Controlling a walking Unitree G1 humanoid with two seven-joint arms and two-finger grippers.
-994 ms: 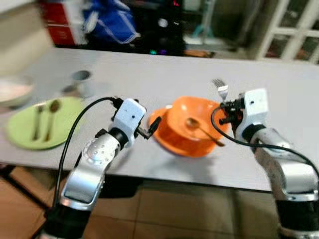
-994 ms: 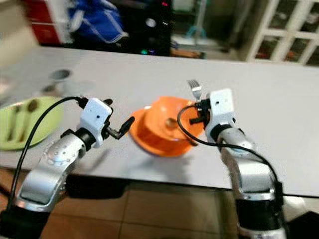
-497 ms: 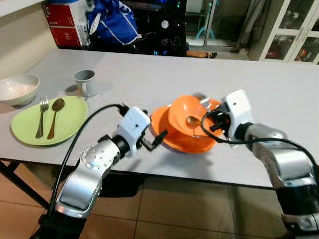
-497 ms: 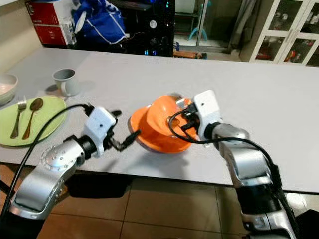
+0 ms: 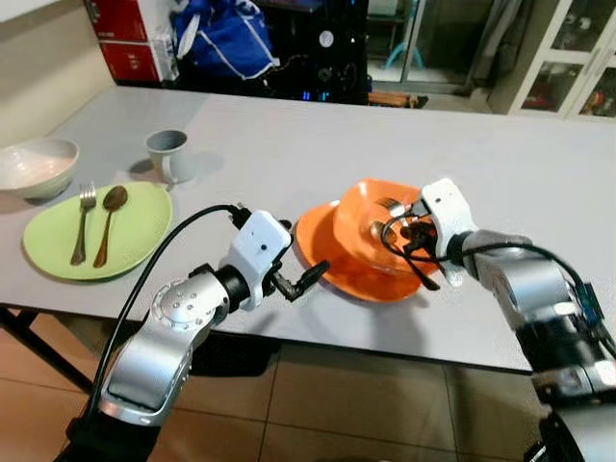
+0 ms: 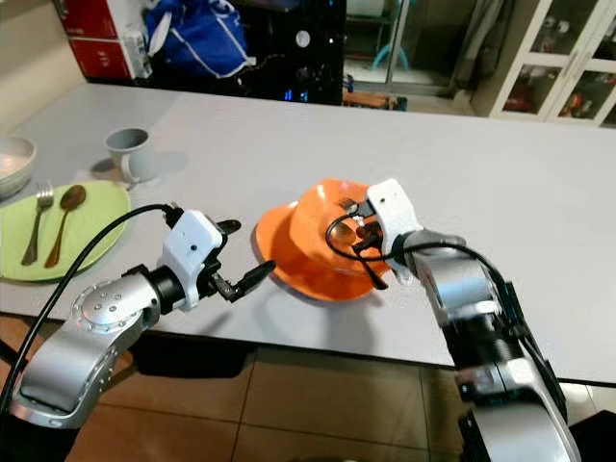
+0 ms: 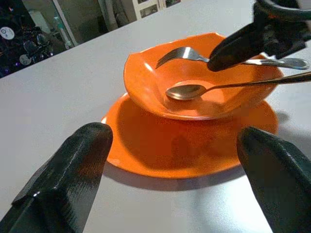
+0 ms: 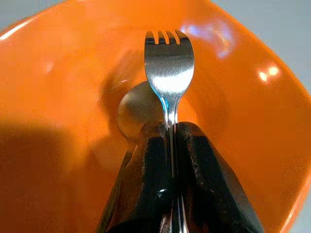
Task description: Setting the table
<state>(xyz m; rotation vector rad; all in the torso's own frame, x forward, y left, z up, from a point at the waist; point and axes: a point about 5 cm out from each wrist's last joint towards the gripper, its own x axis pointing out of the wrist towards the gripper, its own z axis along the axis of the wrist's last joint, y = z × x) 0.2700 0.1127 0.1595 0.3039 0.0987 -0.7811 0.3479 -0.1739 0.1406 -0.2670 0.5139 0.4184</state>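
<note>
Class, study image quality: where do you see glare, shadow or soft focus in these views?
Right wrist view: white glare spots on the orange bowl, and the fork shines. Left wrist view: the left pincer's fingers are soft-focused, with shadow under the bowl. Eye views: sharp.

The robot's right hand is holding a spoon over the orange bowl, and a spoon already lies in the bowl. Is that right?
Not quite. The right gripper holds a fork, not a spoon, as the right wrist view shows. It is over the orange bowl, and a spoon does lie in it.
</note>
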